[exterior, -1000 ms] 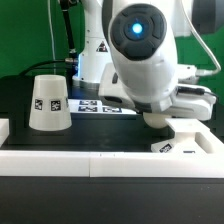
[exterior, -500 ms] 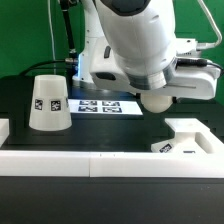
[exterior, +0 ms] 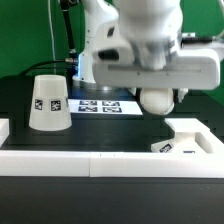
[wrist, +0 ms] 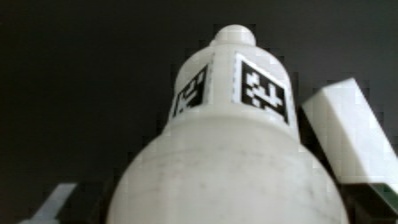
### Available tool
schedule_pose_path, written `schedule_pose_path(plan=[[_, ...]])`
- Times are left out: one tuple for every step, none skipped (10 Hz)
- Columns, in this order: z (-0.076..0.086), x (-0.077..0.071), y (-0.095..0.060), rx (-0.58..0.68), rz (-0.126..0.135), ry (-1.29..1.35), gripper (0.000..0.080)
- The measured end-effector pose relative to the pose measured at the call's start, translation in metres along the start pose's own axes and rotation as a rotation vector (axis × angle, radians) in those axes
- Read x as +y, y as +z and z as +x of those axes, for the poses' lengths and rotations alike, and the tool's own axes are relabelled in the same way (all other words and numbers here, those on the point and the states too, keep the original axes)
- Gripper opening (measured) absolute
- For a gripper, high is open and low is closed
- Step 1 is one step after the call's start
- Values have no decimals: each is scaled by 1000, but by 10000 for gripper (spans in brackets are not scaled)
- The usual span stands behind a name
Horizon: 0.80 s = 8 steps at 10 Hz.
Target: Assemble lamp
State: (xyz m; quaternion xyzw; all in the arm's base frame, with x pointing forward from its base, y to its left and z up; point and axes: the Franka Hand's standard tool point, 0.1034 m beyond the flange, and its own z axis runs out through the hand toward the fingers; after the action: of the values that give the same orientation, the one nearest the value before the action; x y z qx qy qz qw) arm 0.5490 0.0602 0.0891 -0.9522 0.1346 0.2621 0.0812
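My arm [exterior: 150, 40] fills the twelve o'clock part of the exterior view, hanging over the black table [exterior: 120, 128]. A long white rail [exterior: 90, 162] runs across the table's six o'clock edge.

The base [exterior: 195, 140] lies flat at about four o'clock from the middle of the table, just behind the rail, with one tag facing the camera. The shade [exterior: 47, 103] stands at nine o'clock with its narrow end up and tags on its side, well apart from the base. The marker board [exterior: 100, 105] lies flat between them, toward the back.

My claw [wrist: 205, 165] is pinching the bulb [exterior: 156, 101]. The bulb is off the table, above the gap between marker board and base, at about eleven o'clock from the base and touching neither. Only its round white end shows below my wrist there.

In the wrist view the bulb's broad body fills the near part, and its narrow neck, with two tags, points away from the camera. One finger [wrist: 349, 130] stands against one side of the bulb. The tip of the other shows at the opposite side.
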Motion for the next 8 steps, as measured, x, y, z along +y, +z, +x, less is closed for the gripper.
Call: schedule_pose_path(plan=[[0,0,-9,66,-14,-24,579],[-3,-2,-20,105,-11,-32,579],[0,-5,-31,187,1,-34,579],[-2,-6,-33,256,15,2,579],[-2,-7,-32,305,20,-3,579],[4,-10,-34,391,30,-9,579],[5,-12,-35,485,-2,-81,579],[1,-13,-32,573,-58,-176,579]])
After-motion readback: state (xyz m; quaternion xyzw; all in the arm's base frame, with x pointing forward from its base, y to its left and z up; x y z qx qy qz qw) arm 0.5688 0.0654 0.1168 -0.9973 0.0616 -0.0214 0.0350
